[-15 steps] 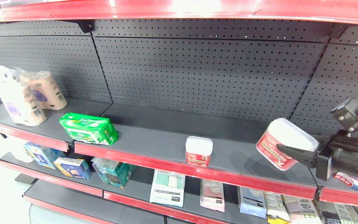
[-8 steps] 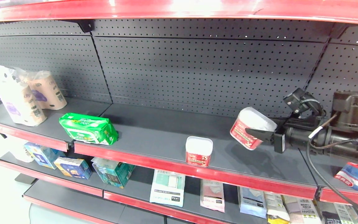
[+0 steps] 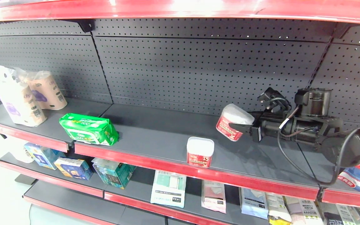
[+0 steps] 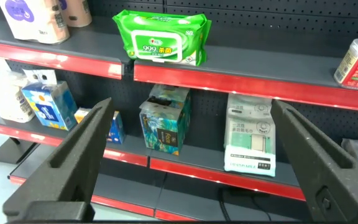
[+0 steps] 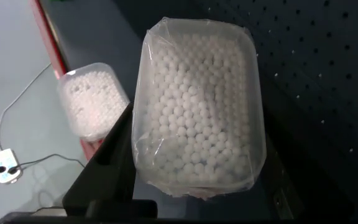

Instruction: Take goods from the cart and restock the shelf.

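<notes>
**R arm brings tub further in over shelf**

Since 1 s ago the right end effector (image 3: 238, 126) has swung from the shelf's front edge at the far right in twd the back panel and to the robot's left, w/ the held tub (image 3: 233, 120) going along. Everything else on the shelf (image 3: 155, 132) sits where it was.

Now: the right end effector is clamped on the held tub, fingers on opposite sides. The tub is tilted, white top angled up. It hangs over the deck near the perforated back panel, behind and to the right of the second tub (image 3: 200, 152). Right wrist view looks down on the held tub (image 5: 197, 106), full of white beads under clear film, w/ the second tub (image 5: 92, 106) beyond it by the red edge.

The second tub stands upright at the front edge. The green wipes pack (image 3: 88, 129) lies further left, the paper rolls (image 3: 22, 101) at the far left.

The left end effector (image 4: 191, 168) has its fingers wide apart, nothing between them. It faces the lower shelf's teal box (image 4: 165, 118) and white pouch (image 4: 248, 134).
</notes>
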Controlling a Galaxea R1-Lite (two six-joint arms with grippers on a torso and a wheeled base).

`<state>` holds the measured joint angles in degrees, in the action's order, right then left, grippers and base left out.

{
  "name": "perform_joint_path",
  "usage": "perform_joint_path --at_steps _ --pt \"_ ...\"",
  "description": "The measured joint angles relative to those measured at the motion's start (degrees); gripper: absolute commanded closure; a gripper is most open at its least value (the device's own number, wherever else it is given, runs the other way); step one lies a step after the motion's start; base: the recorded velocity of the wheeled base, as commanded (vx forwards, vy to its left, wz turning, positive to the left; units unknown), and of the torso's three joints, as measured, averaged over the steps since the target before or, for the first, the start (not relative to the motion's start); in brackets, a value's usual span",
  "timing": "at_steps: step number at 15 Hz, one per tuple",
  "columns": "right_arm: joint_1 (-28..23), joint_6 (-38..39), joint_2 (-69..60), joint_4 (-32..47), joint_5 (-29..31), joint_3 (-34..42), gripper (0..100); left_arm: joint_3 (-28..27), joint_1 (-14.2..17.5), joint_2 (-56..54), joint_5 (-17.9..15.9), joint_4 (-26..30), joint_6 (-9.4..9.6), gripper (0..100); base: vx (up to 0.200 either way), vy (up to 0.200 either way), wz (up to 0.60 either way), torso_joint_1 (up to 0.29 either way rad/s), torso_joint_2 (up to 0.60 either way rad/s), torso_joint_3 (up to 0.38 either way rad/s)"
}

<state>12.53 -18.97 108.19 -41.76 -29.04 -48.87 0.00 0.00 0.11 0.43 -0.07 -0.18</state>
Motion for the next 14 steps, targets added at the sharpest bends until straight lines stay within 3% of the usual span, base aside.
perform_joint_path --at_steps 14 --pt "-2.06 -1.30 9.75 0.05 -5.83 -6.74 100 0.00 0.00 0.00 0.00 0.00 -0.04 0 0.000 0.000 0.00 0.000 0.00 0.000"
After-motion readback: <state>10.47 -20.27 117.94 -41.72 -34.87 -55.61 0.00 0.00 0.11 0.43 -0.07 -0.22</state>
